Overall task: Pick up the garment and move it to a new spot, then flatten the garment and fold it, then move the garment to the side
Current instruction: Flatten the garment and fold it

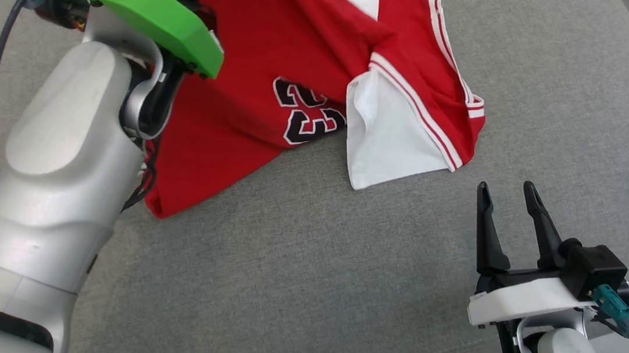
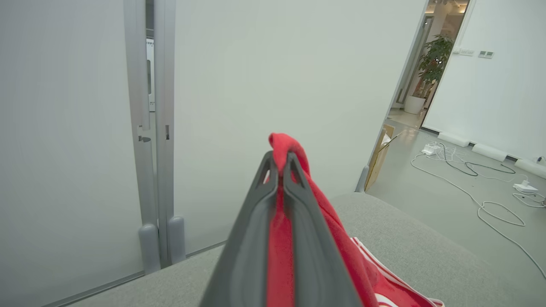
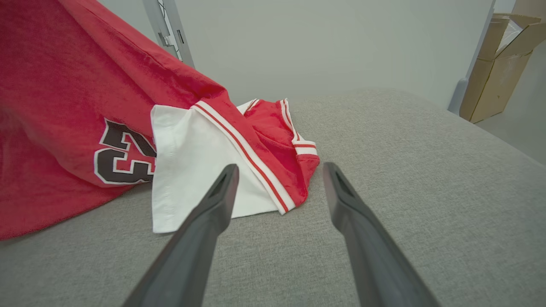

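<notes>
Grey padded surface (image 1: 339, 273) runs up to a pale wall, and the red jersey (image 1: 243, 75) with white trim lies on its far middle part, crumpled, a white flap turned out at its right side. The left claw (image 2: 279, 160) is closed tight on a fold of red cloth that pokes out past its tips, the jersey's left part rising off the surface toward it. The right claw (image 1: 507, 186) stands wide open and empty at the near right, its tips near the white flap but apart from it.
</notes>
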### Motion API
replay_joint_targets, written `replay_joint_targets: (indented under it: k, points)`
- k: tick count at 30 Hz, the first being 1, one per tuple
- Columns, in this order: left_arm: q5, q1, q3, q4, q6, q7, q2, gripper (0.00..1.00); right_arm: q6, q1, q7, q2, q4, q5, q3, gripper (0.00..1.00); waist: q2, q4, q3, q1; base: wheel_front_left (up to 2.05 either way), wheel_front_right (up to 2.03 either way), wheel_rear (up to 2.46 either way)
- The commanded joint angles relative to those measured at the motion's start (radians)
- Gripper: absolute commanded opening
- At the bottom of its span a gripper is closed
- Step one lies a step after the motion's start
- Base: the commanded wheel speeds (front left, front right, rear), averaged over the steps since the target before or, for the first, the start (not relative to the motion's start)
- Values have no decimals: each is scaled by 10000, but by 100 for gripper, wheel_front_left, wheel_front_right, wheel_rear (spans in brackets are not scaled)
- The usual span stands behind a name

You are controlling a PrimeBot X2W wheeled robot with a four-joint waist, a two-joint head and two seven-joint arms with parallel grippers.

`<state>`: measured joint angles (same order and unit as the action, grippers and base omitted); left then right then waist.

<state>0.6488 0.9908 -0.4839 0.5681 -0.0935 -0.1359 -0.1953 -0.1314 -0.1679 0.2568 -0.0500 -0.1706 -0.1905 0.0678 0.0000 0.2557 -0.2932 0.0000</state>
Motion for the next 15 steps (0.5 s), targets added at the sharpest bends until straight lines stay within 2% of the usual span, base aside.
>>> replay_joint_targets:
  k: [1, 5, 10, 11, 15]
  points:
    - [-8, 25, -74, -198, -103, -221, 117, 0, 14, 84, 16, -9, -18, 23, -18, 100, 0, -202, 186, 0, 0, 0, 0]
    - [500, -979, -318, -992, -206, 33, 287, 0, 14, 241, -62, -9, -2, 57, -55, 100, 0, -490, 407, 0, 0, 0, 0]
    - [1064, -3293, -723, -2919, 46, 871, -100, 0, 14, 478, -169, -11, 89, 133, -244, 100, 0, -974, 633, 0, 0, 0, 0]
    - [1296, -4487, -798, -3856, 374, 1178, -401, 0, 14, 518, -225, -8, 143, 195, -297, 100, 0, -1159, 696, 0, 0, 0, 0]
    - [1688, -6830, -976, -5613, 1252, 1755, -947, 0, 14, 598, -338, -11, 293, 263, -370, 100, 0, -1537, 770, 0, 0, 0, 0]
